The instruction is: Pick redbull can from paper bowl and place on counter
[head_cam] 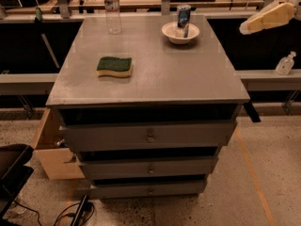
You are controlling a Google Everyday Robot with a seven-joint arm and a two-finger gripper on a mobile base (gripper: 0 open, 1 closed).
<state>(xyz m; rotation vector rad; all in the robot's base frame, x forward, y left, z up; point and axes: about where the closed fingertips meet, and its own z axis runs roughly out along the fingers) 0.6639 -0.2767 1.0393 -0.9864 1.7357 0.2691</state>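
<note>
- Gripper [244,28], fully open, hangs beyond the grey metal counter's [155,79] right edge.
- Off-centre contact may topple the slim blue-and-silver redbull can [183,17] in the white paper bowl [170,35], far-right corner.

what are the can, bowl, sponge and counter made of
can: likely aluminium, glossy blue-and-silver skin, silver top.
bowl: matte white, thin rim, probably paper, possibly plastic.
sponge: yellow foam under a coarse green scouring layer.
counter: grey metal by its dull sheen, perhaps painted.
The gripper hangs beyond the counter's right edge, away from the can.
</note>
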